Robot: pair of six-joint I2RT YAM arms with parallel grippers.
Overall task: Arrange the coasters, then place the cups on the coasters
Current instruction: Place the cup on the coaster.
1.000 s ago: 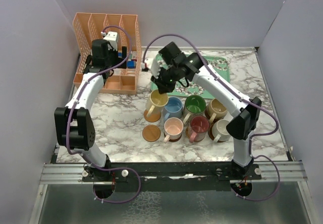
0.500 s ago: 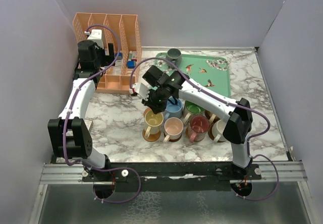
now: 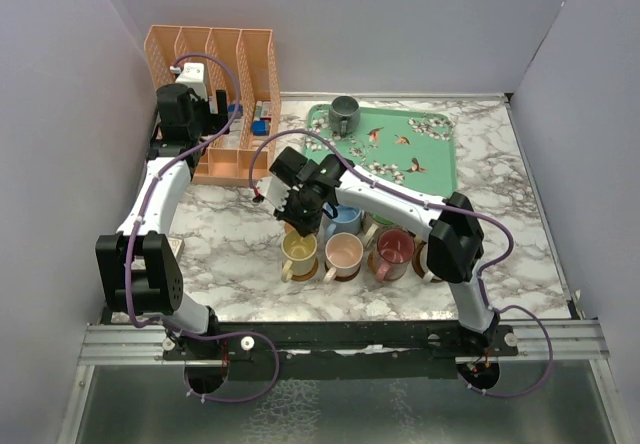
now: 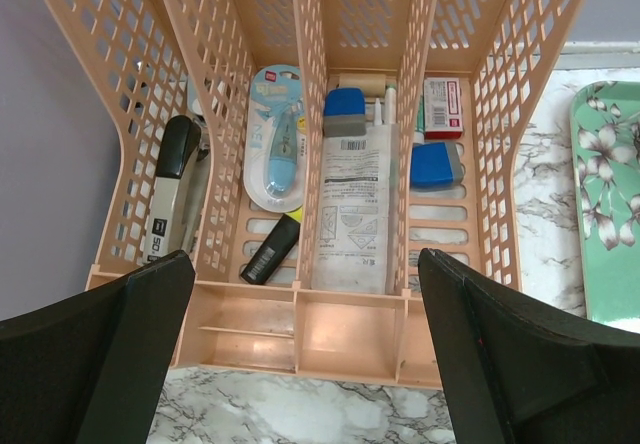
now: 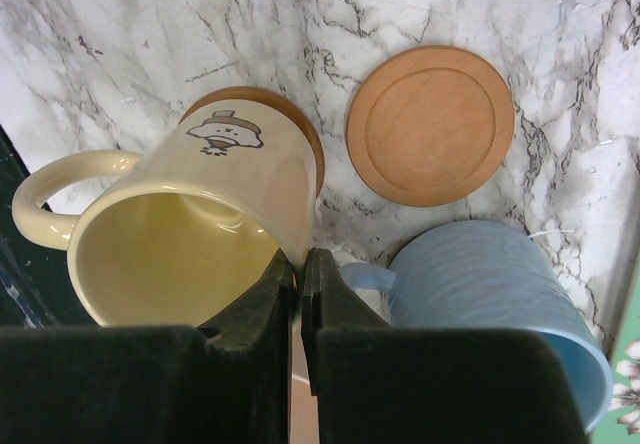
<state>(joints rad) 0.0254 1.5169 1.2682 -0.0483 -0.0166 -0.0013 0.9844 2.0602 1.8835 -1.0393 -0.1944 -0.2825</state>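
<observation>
We see the yellow mug (image 5: 190,224) tilted, its mouth toward the right wrist camera, over a dark brown coaster (image 5: 305,139) at the left end of the near row. We cannot tell whether its base touches that disc. Just beyond lies a bare tan coaster (image 5: 430,124) with a ring groove, apart from both mugs around it. The pink mug stands just beside the yellow one on the right, so room on that side is tight. From above, the pink mug (image 3: 344,254) and the dark red mug (image 3: 393,249) continue the near row rightward. Left of the yellow mug the marble table (image 3: 230,234) lies bare up to a small pale flat object by the left arm.

The right gripper (image 5: 299,269) has its fingers pressed almost together, pinching the wall of the yellow mug at the rim. The left gripper (image 4: 305,259) hovers over the orange organiser (image 4: 300,324) at the far left corner, its fingers spread wide and touching nothing.

A grey mug (image 3: 344,112) sits on the far left corner of the teal tray (image 3: 430,169).

The yellow mug carries a small cartoon figure but no words. In the organiser a stapler (image 4: 170,189), a correction-tape dispenser (image 4: 275,134) and a barcoded packet (image 4: 352,204) bear print too small for us to read.
</observation>
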